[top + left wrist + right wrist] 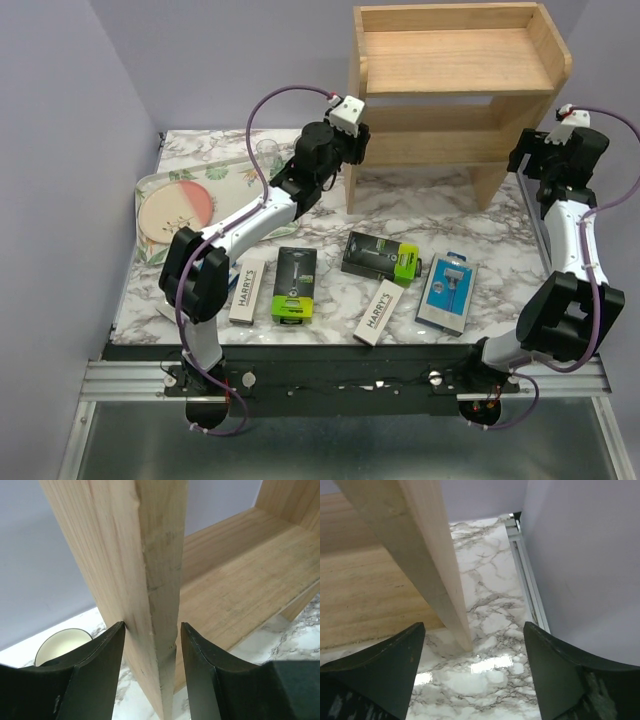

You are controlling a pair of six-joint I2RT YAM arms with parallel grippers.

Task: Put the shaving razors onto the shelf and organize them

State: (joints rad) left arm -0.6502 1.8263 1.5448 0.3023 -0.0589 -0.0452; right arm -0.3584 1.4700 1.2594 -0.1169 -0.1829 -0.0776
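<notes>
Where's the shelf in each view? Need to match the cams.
Top external: shelf at top, right of centre.
Left wrist: its left side panel edge-on at centre, lower tier to the right.
Right wrist: its right side panel slanting from top left to centre, lower tier at left.
Shared landmark: the marble tabletop.

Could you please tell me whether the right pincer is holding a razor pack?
No, the right pincer stands open and empty, with only the shelf side panel and the marble table showing between its fingers.

The left arm point(250, 225) and right arm point(572, 235) stretch forward, left fingers point(95, 665) parted, right fingers point(385, 665) wide.
</notes>
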